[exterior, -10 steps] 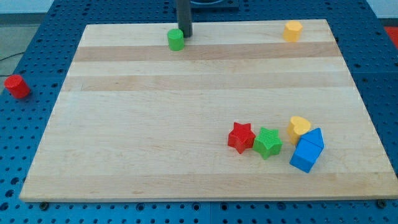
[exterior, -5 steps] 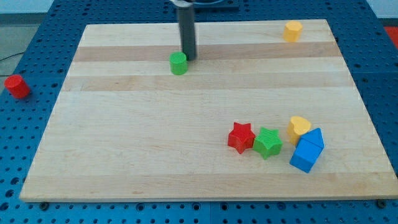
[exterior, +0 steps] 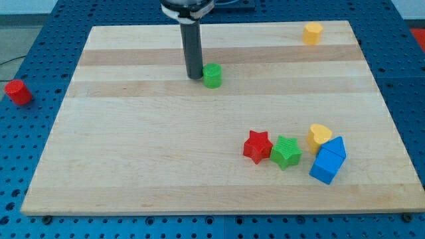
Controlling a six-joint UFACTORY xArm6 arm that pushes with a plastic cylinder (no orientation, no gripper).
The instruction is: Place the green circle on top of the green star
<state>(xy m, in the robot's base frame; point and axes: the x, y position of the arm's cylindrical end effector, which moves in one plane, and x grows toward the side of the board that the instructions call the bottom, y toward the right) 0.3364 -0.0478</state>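
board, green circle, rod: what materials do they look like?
Board: light wood, matte, judging by the visible grain and the joined planks in paler and darker bands. Green circle: likely moulded plastic, uniform saturated colour, smooth. Rod: dark, slight sheen, metal or plastic, cannot tell; my tip sits just to the view's left of the circle.

Eight small coloured blocks in all. Two green: one green circle block (exterior: 212, 76) and one green star block (exterior: 285, 152). Two red: one red star block (exterior: 257, 146) and one red cylinder block (exterior: 18, 91). Two yellow: one yellow heart block (exterior: 319, 136) and one yellow hexagonal block (exterior: 312, 32). Two blue: one blue cube block (exterior: 325, 166) and one blue triangular block (exterior: 337, 147).
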